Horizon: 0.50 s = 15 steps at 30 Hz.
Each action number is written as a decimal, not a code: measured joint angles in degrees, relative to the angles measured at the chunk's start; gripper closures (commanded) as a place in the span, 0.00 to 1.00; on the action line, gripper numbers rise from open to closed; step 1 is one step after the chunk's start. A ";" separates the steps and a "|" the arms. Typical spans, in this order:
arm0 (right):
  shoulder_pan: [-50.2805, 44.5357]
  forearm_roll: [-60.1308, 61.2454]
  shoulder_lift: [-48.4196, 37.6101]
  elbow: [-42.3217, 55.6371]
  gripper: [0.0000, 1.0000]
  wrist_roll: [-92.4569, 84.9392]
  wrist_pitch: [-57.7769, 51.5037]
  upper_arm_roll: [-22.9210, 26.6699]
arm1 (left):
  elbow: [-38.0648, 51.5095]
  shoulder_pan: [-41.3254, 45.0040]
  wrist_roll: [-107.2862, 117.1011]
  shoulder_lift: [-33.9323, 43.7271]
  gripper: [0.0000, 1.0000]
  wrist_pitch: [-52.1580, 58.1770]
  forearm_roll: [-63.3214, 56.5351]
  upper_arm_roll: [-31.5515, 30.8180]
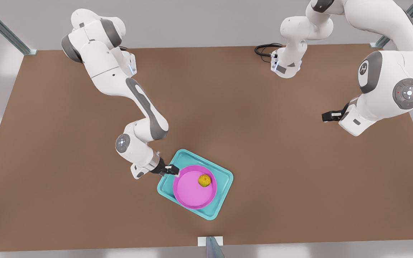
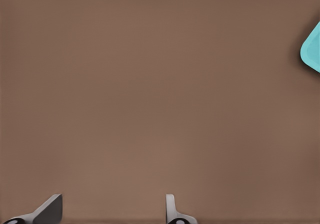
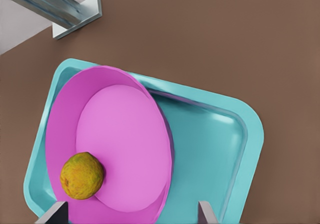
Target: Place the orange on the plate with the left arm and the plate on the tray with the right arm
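The pink plate (image 1: 191, 195) (image 3: 125, 134) lies on the teal tray (image 1: 225, 178) (image 3: 212, 149), near the table's front edge; its rim overlaps the tray's lip on one side. The orange (image 1: 204, 180) (image 3: 82, 175) rests on the plate close to its rim. My right gripper (image 1: 171, 170) (image 3: 131, 213) is open at the plate's rim on the front view's left, with one finger on either side of that rim. Far off at the front view's right, my left gripper (image 1: 330, 116) (image 2: 110, 211) hangs open over bare table, a tray corner (image 2: 312, 51) at the edge of its view.
A metal bracket (image 1: 210, 242) (image 3: 75, 18) stands at the table's front edge just beyond the tray. A black cable (image 1: 265, 48) loops at the back near one arm's base. Brown tabletop (image 1: 66, 161) stretches around the tray.
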State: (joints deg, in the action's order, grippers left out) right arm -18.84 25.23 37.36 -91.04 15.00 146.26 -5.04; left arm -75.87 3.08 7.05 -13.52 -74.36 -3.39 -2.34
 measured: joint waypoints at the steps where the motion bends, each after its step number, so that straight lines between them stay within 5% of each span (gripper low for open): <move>1: 0.88 -2.12 -2.32 0.95 0.00 -0.30 -2.82 2.46 | 0.03 -0.04 -0.02 0.00 0.00 0.04 0.04 0.03; 6: 7.13 -19.64 -14.17 20.20 0.00 -3.87 -29.81 7.81 | 0.07 -0.13 -0.10 0.01 0.00 0.20 0.38 0.47; 10: 9.79 -26.66 -28.91 12.73 0.00 -6.61 -45.11 8.03 | 0.58 -0.04 -0.08 0.03 0.00 0.30 0.33 0.55; 15: 10.73 -29.60 -31.95 9.61 0.00 -9.29 -54.06 7.85 | 0.78 0.00 -0.13 0.06 0.00 0.39 0.48 0.50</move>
State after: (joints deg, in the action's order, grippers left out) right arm -8.11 -4.37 5.41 -81.43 5.71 92.19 2.81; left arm -75.09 3.08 6.92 -13.46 -73.97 -2.91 -1.84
